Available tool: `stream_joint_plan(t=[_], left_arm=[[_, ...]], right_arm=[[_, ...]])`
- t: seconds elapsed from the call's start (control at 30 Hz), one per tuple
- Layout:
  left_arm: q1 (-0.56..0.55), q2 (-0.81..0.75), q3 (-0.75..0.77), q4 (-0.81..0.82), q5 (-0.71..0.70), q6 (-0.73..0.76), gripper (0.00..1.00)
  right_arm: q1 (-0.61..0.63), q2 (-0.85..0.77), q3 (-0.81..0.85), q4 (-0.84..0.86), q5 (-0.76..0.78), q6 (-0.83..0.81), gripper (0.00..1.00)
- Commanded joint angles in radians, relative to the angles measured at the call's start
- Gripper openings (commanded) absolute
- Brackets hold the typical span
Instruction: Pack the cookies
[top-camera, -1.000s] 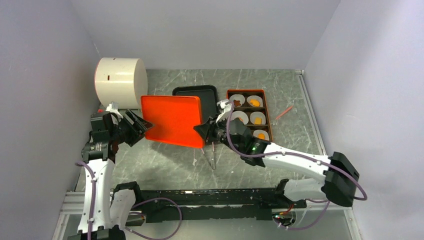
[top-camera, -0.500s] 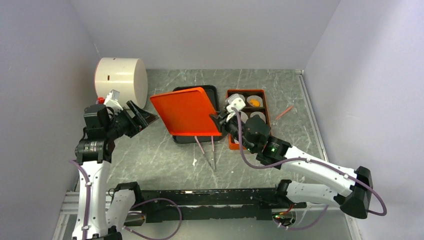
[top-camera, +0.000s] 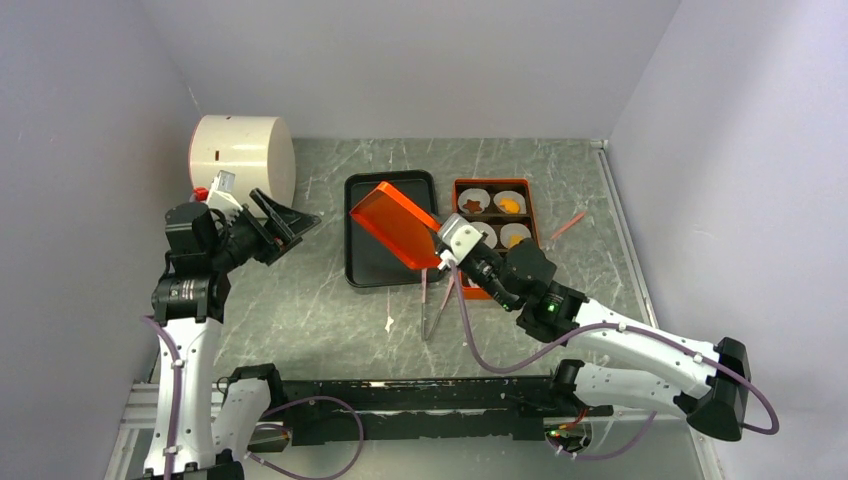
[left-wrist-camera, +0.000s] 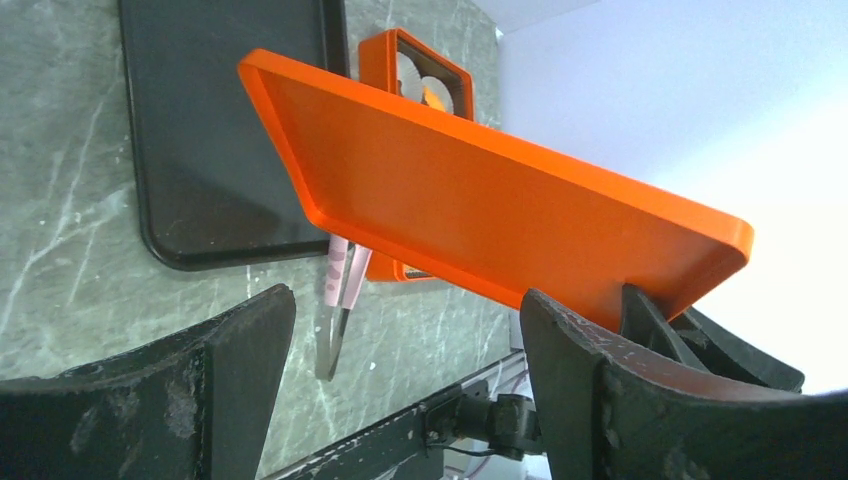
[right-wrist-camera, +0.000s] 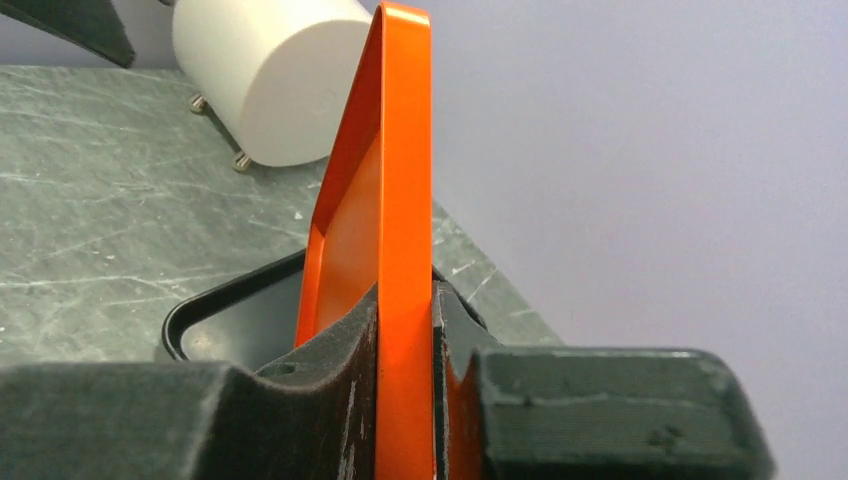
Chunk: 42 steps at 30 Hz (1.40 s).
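I'm gripping the tilted orange lid (top-camera: 395, 222) by its edge in my clenched right gripper (top-camera: 438, 257), left gripper (top-camera: 285, 222) hanging released well apart, and I'm planning to level it squarely over the box (top-camera: 495, 183) holding the cookies (top-camera: 510, 206) before lowering

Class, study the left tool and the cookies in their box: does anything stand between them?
Yes. The orange lid, gripped tilted by the right tool above the black tray, stands between the open left tool and the cookies in the box.
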Motion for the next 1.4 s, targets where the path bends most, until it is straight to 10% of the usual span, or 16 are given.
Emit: stream_joint_plan(t=[0.0, 0.37, 1.37], left_arm=[[-0.003, 0.006, -0.014, 0.083, 0.056, -0.063, 0.87], [-0.005, 0.03, -0.048, 0.131, 0.065, -0.168, 0.89], [-0.078, 0.03, -0.182, 0.353, 0.138, -0.285, 0.76]], right_arm=[[0.01, -0.003, 0.057, 0.164, -0.117, -0.116, 0.0], [0.078, 0.02, 0.02, 0.237, -0.264, -0.503, 0.0], [0.406, 0.262, -0.145, 0.789, 0.015, -1.225, 0.0]])
